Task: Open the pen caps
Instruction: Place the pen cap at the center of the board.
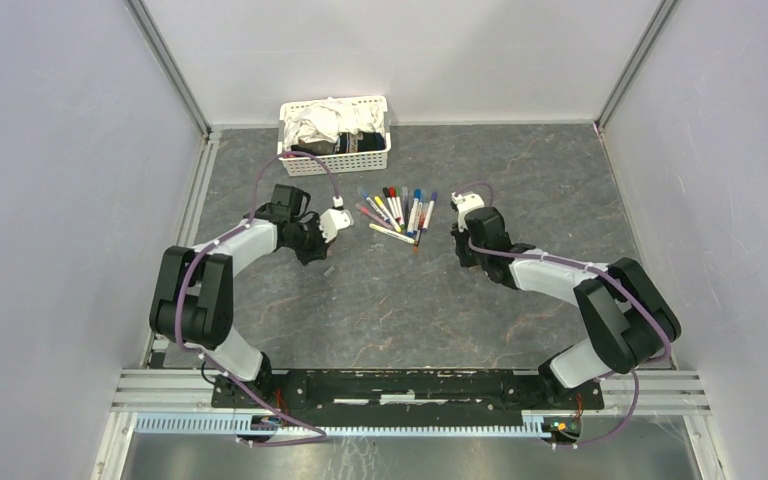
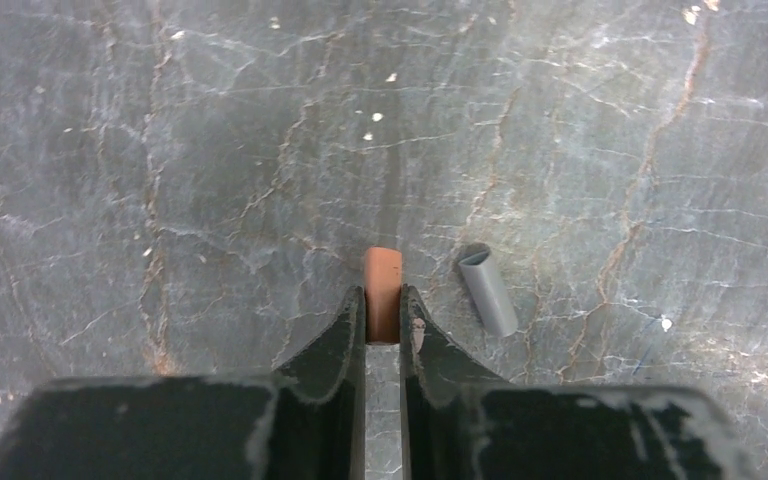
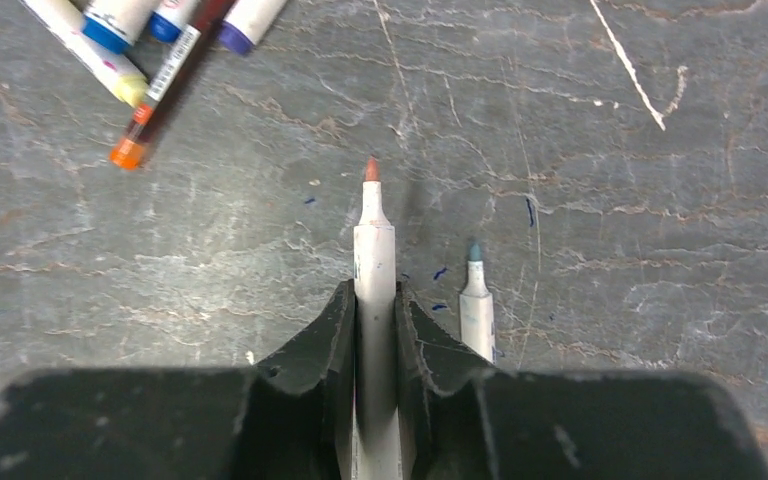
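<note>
Bench [image 1: 360,320]: dark grey marbled slab, pale veins and white flecks noted. Boxed in by plain white walls [image 1: 50,150] on aluminium rails [image 1: 168,68]. White slotted basket [image 1: 340,160] of cloths [image 1: 322,120] was set at the far edge. Capped pens [image 1: 397,212] were fanned out near the basket, between the two arms: white barrels, caps in red, blue, yellow and purple.

Left pincer [image 2: 383,303] was clenched on an orange cap [image 2: 383,275], a short tube gripped at its near end, low over the bench. A grey cap [image 2: 487,290] was lying loose just to its right, apart from the fingers.

Right pincer [image 3: 374,305] was clenched on the barrel of an orange pen [image 3: 373,230], cap off, nib pointed away. A pen with a blue-green nib, also uncapped, was lying on the bench just beside it.

Top view gave layout only; nibs too small to be made out there. Blue ink marks [image 3: 529,210] on the bench were seen only in the right wrist view.
</note>
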Robot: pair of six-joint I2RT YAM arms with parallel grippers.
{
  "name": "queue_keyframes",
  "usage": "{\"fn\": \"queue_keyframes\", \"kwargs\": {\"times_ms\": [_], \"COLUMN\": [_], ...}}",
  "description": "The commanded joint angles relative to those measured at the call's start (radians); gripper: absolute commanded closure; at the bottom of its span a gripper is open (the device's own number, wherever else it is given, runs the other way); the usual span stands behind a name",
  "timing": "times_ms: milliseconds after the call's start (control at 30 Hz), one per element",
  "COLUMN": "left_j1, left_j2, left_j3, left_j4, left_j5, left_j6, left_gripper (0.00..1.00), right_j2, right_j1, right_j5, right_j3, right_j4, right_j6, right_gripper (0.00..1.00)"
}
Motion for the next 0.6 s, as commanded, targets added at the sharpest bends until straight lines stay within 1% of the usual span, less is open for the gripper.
{"fn": "queue_keyframes", "kwargs": {"times_ms": [0, 67, 167, 267, 400, 467, 533, 567], "left_j1": [-0.029, -0.036, -0.041, -0.041, -0.041, -0.040, -0.039, -0.039], "left_j2": [-0.019, -0.022, -0.026, -0.035, -0.067, -0.088, -0.111, -0.124], "left_j3": [-0.012, -0.012, -0.004, 0.013, 0.063, 0.103, 0.151, 0.175], "left_j4": [-0.010, -0.028, -0.049, -0.069, -0.102, -0.130, -0.161, -0.181], "left_j5": [0.021, 0.028, 0.038, 0.045, 0.056, 0.071, 0.082, 0.096], "left_j6": [-0.034, -0.027, -0.022, -0.029, -0.060, -0.077, -0.102, -0.114], "left_gripper": [0.79, 0.75, 0.70, 0.62, 0.55, 0.45, 0.41, 0.33], "right_j2": [-0.005, -0.009, -0.015, -0.021, -0.053, -0.079, -0.109, -0.124], "right_j1": [0.003, 0.003, 0.003, 0.004, 0.003, 0.004, 0.006, 0.010], "right_j5": [0.070, 0.076, 0.073, 0.073, 0.095, 0.117, 0.143, 0.149], "right_j3": [-0.046, -0.068, -0.100, -0.122, -0.128, -0.116, -0.089, -0.070], "right_j4": [0.054, 0.056, 0.058, 0.061, 0.050, 0.035, 0.013, 0.005], "right_j6": [0.028, 0.035, 0.049, 0.055, 0.057, 0.057, 0.061, 0.061], "right_gripper": [0.77, 0.75, 0.69, 0.63, 0.63, 0.64, 0.64, 0.64]}}
